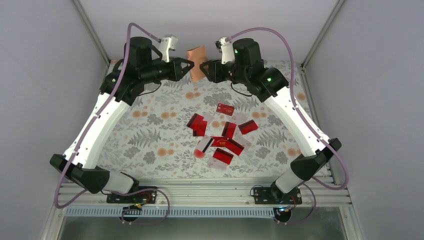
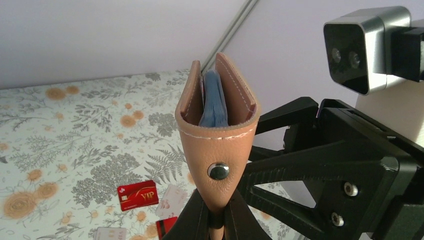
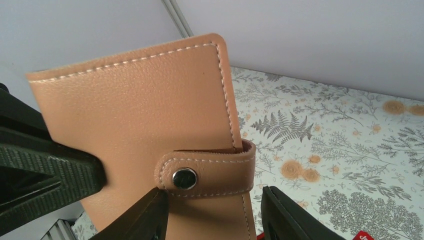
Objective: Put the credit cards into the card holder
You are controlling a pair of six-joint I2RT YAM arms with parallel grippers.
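Setting: robot test cell, laboratory type. Plain pale grey panels (image 1: 40, 75) close it in on three sides, joined by metal corner struts (image 1: 91, 29). Table (image 1: 150, 147) covered with a floral-print cloth. Aluminium rail (image 1: 210, 200) along its near edge carries two bolted arm bases (image 1: 131, 195).

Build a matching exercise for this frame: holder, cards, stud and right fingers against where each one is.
1 holder
2 cards
3 stud
4 right fingers

A spread on the cloth
B set in the strap
C apart, either side of the strap
D raised, pinched by the left fingers

Pairs: 1-D, 2-A, 3-B, 4-C
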